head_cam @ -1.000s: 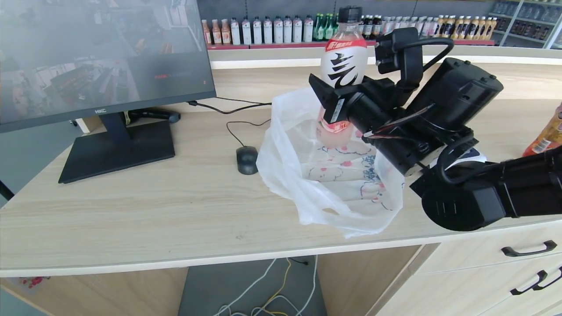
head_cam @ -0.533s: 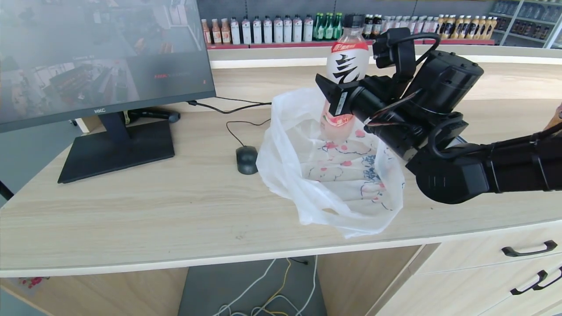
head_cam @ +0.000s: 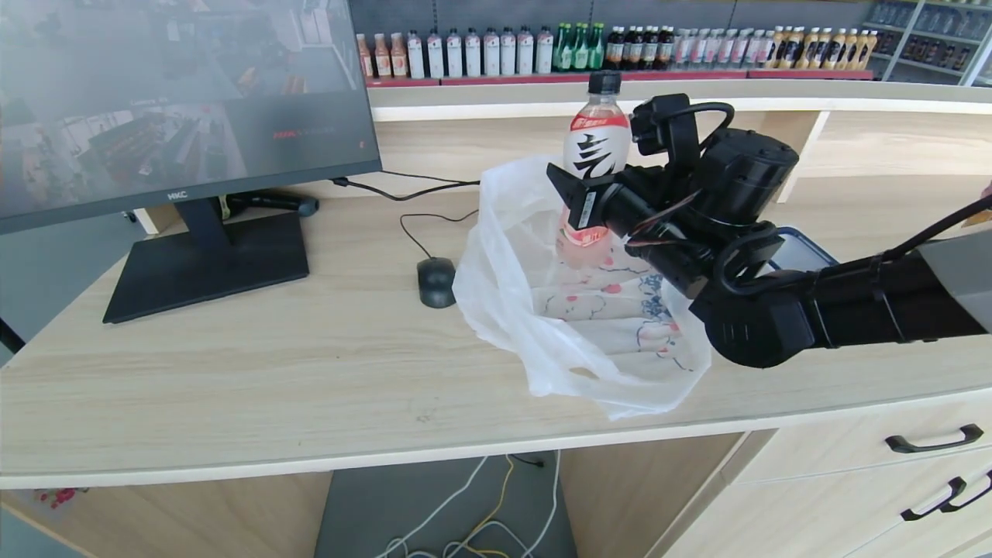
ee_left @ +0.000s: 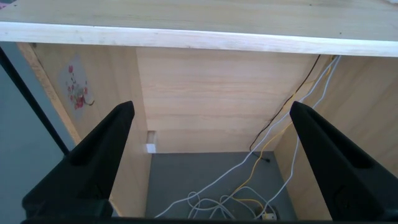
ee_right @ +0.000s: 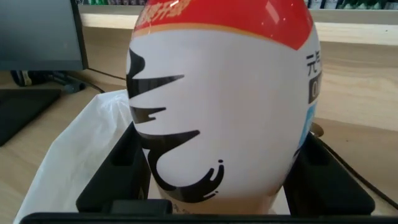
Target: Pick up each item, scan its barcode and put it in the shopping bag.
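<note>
A clear bottle [head_cam: 594, 147] of pink drink, with a white and red label and a black cap, stands upright in my right gripper [head_cam: 587, 208]. The gripper is shut on the bottle's lower half. The bottle's base sits in the open mouth of the white plastic shopping bag [head_cam: 573, 333], at its far side, on the wooden counter [head_cam: 310, 364]. The right wrist view has the bottle's label [ee_right: 224, 106] close up between the two black fingers [ee_right: 115, 177]. My left gripper [ee_left: 214, 155] hangs open below the counter's edge, holding nothing.
A monitor [head_cam: 178, 85] on a black stand occupies the counter's left, with a black mouse [head_cam: 435, 280] and its cable beside the bag. A blue-rimmed tray [head_cam: 802, 249] lies behind my right arm. Shelves of bottles [head_cam: 620, 48] line the back. Drawers [head_cam: 891, 465] sit at lower right.
My right arm has carried the bottle away from the camera and down, so its base now sits lower in the bag's mouth. The bag, mouse and monitor have not moved.
</note>
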{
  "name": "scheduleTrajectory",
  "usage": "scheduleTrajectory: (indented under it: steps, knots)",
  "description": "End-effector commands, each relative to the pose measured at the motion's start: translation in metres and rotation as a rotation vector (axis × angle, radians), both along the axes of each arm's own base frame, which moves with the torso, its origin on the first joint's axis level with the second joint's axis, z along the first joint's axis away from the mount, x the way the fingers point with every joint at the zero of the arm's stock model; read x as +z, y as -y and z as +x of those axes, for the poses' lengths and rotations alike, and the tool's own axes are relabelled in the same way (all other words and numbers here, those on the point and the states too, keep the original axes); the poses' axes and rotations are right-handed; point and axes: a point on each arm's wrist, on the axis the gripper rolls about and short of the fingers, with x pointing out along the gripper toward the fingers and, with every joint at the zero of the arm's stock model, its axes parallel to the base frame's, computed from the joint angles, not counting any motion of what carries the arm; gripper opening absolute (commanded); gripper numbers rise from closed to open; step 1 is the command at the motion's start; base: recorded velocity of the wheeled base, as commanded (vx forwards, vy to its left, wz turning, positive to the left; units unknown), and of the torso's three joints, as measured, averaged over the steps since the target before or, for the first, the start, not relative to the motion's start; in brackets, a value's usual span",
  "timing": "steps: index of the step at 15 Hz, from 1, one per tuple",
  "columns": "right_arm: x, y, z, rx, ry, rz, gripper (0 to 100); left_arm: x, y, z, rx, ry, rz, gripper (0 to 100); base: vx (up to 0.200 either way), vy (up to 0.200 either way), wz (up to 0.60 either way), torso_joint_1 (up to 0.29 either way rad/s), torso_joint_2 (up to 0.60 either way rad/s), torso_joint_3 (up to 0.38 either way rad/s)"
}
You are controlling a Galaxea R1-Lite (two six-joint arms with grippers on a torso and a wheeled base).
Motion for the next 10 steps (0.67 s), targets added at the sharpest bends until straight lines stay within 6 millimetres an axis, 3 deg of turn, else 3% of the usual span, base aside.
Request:
scheduleTrajectory:
  steps: [1,6,10]
  knots:
    - [-0.007,-0.004,0.007,0.001,-0.007,-0.004,0,0.0,0.0,0.0,-0.001,0.001,0.0,100,0.0,0.0,0.0,0.0,0.0,0.0]
    - [-0.014,-0.023,0.011,0.038,-0.003,-0.004,0,0.0,0.0,0.0,0.001,0.001,0.0,100,0.0,0.0,0.0,0.0,0.0,0.0]
    - [-0.026,-0.026,0.017,0.036,-0.023,-0.016,0,0.0,0.0,0.0,0.001,0.001,0.0,100,0.0,0.0,0.0,0.0,0.0,0.0]
